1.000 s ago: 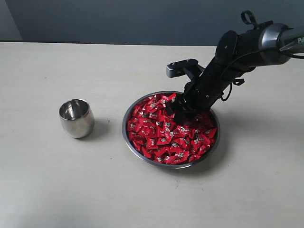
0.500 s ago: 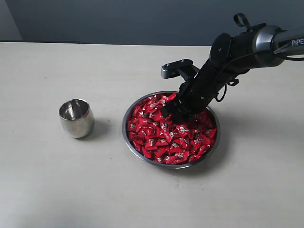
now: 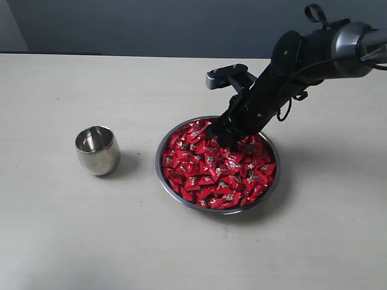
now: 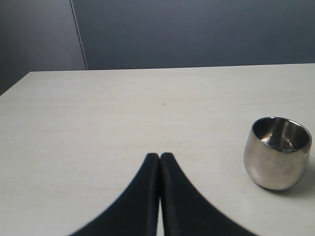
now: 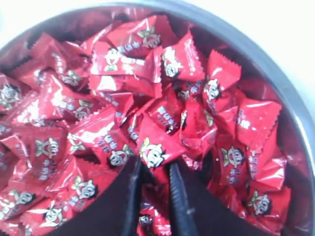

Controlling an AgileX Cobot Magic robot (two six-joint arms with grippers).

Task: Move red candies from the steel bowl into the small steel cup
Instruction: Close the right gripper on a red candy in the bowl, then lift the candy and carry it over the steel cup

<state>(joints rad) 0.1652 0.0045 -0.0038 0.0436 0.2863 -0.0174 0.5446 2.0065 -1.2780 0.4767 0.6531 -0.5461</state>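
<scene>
angling down over steel bowl (image 3: 158, 164), right hand (image 5: 154, 165) narrow, pinching one red candy (image 5: 150, 151) (left hand (image 4: 160, 157) pressed closed)

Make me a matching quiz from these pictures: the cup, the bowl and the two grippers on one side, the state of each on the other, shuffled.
1. small steel cup
2. steel bowl
3. left gripper
4. right gripper

A. closed on one candy
B. upright and empty
C. shut, holding nothing
D. heaped with red candies

Pairs: 1-B, 2-D, 3-C, 4-A
</scene>
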